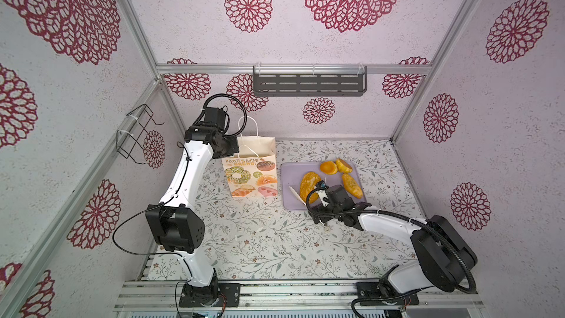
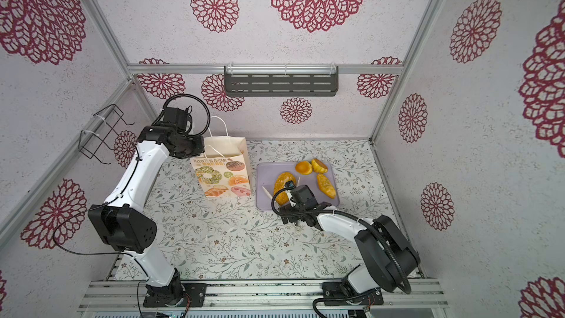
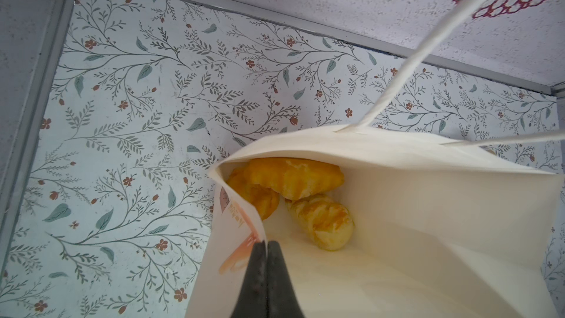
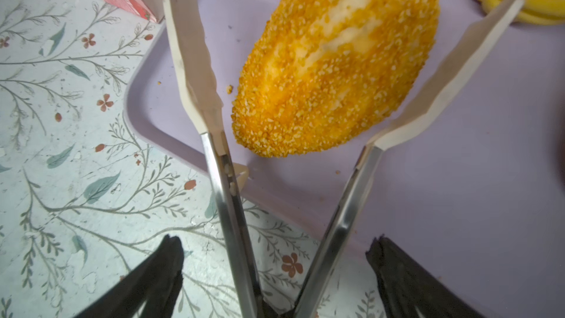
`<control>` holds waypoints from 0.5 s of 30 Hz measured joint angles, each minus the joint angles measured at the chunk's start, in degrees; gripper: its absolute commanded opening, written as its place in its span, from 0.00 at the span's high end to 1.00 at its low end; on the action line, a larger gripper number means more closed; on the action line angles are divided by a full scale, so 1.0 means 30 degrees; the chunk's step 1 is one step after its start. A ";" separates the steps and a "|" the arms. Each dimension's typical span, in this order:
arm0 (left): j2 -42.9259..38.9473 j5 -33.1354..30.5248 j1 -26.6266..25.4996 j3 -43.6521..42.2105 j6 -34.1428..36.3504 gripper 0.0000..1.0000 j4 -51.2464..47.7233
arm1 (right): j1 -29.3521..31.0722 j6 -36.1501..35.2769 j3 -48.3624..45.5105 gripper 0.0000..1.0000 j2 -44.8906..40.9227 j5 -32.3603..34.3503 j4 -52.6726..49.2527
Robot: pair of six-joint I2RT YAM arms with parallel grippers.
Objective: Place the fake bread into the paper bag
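The cream paper bag (image 1: 250, 175) (image 2: 223, 178) stands upright to the left of the lilac tray (image 1: 290, 169). My left gripper (image 3: 267, 244) is shut on the bag's side rim (image 3: 241, 209). Three pieces of fake bread (image 3: 293, 175) lie inside. My right gripper (image 4: 275, 246) is open, and steel tongs (image 4: 226, 185) run out between its fingers. The tongs' white tips stand spread on either side of a crumb-coated oval loaf (image 4: 336, 65) (image 1: 308, 182) without touching it. A round bun (image 1: 328, 167), a wedge (image 1: 344, 165) and a long loaf (image 1: 351, 185) also lie on the tray.
A dark slotted shelf (image 1: 308, 84) hangs on the back wall and a wire rack (image 1: 137, 133) on the left wall. The bag's far handle (image 3: 406, 65) arches up in front of the left wrist camera. The floral tabletop (image 1: 260, 240) spreads toward the front rail.
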 measured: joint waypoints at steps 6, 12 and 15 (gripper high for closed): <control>0.0000 -0.0015 0.0000 0.0000 0.0007 1.00 0.0000 | 0.0109 -0.0044 0.0430 0.02 0.1647 0.0503 0.0073; 0.0000 -0.0044 0.0000 0.0000 0.0000 1.00 -0.0007 | 0.0182 -0.0189 0.0860 0.12 0.2244 0.0831 0.0102; 0.0000 -0.0066 -0.0007 0.0000 0.0007 1.00 -0.0007 | 0.0197 -0.0299 0.1035 0.20 0.2244 0.1013 0.0153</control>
